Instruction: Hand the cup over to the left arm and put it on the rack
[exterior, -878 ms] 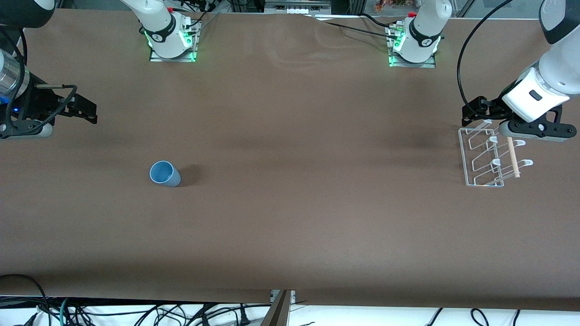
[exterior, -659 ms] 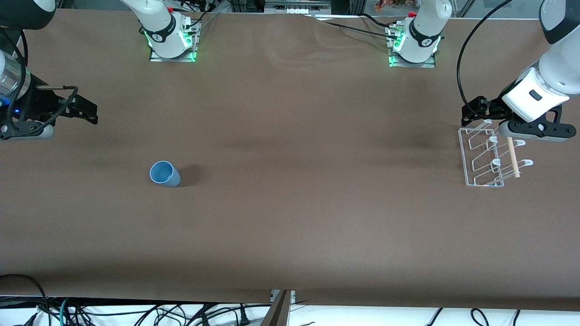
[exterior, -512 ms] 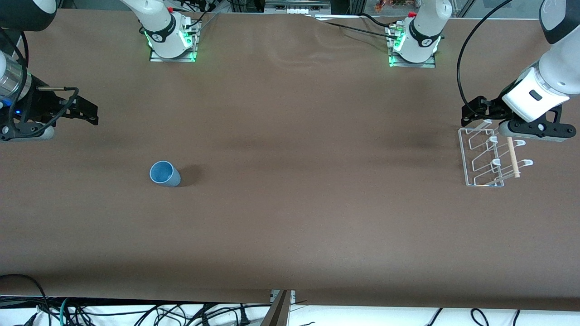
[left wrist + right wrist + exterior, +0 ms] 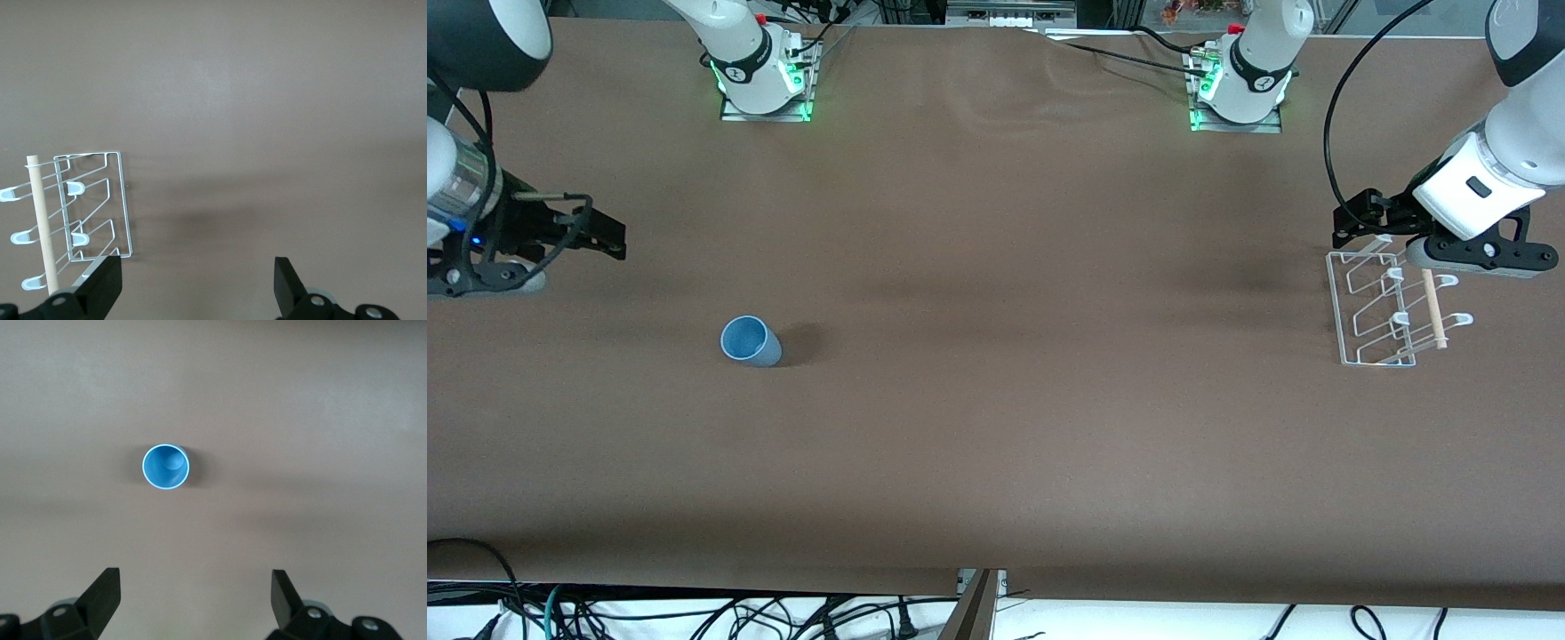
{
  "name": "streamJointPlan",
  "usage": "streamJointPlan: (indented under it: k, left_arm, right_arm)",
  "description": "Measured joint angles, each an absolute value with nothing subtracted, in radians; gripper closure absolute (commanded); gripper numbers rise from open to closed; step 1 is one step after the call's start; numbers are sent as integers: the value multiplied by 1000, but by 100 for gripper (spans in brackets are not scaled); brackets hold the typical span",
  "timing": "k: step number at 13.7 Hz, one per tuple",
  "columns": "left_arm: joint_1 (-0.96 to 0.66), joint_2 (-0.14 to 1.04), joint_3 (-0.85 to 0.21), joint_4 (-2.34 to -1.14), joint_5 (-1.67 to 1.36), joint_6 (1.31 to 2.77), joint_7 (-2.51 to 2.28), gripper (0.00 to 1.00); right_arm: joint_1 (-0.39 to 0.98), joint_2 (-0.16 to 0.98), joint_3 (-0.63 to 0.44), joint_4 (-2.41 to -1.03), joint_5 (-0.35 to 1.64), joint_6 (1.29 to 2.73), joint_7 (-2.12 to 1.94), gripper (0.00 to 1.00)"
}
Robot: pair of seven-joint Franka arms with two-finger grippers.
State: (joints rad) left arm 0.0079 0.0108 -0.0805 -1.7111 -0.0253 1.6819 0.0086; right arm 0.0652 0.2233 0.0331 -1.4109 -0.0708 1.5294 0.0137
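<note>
Cup stands upright and alone on the brown table, toward the right arm's end, its open mouth showing a plain blue inside in the right wrist view. Nothing touches it.

Measured from the cup, the right gripper hangs in the air over bare table nearer the table's end, well apart from the cup, with its two fingers spread wide and holding nothing.

Well apart from the cup, at the left arm's end of the table, sits the white wire rack with its wooden dowel lying across the hooks. The left gripper waits in the air over the edge of the rack that lies farthest from the front camera; its fingers are also spread apart and empty, the rack showing beside one of them.
</note>
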Motion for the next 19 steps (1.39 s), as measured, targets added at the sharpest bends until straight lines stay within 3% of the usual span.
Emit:
streamJointPlan:
  k: [9, 15, 19]
  left_arm:
    - [9, 11, -80, -1711, -25, 1682, 9, 0]
    - [9, 11, -80, -1711, -25, 1682, 9, 0]
    - [9, 11, -80, -1711, -25, 1682, 9, 0]
  right_arm:
    - [66, 467, 35, -1437, -71, 1727, 17, 0]
    - [68, 494, 43, -1669, -67, 2016, 74, 0]
    - [68, 494, 44, -1763, -66, 2120, 80, 0]
